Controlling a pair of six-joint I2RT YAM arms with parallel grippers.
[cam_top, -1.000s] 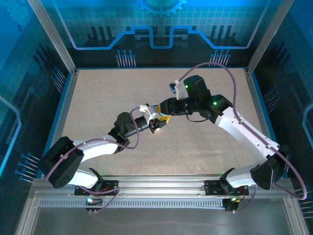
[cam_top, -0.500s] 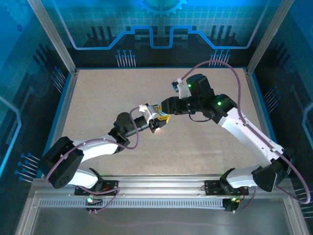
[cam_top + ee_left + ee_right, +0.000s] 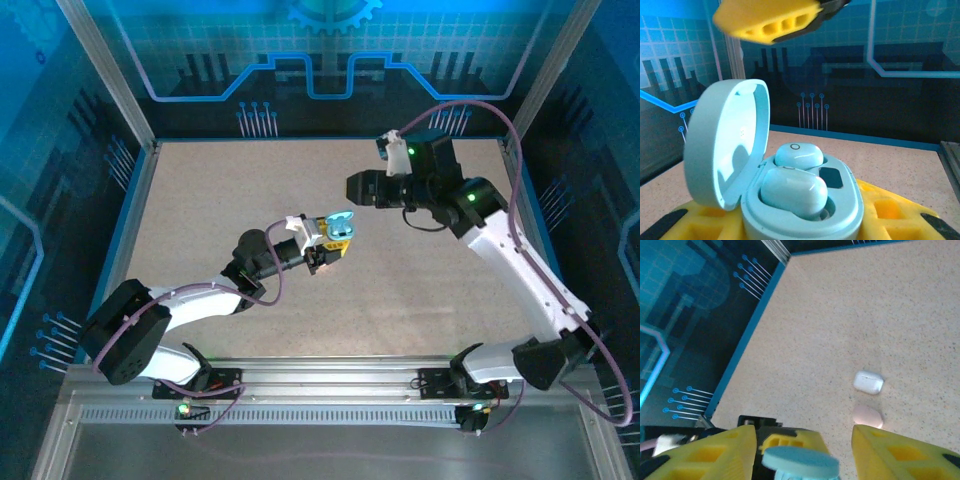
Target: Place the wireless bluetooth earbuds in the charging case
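Seemingly both earbuds [image 3: 793, 192] sit inside open teal case [image 3: 722, 145].

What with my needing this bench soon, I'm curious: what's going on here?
The left gripper holds a teal charging case clamped between its yellow fingers, above the table, with the lid flipped open. Two teal earbuds lie in its wells. The right gripper hangs open and apart from the case, holding nothing. A white case and a pink case lie on the table.
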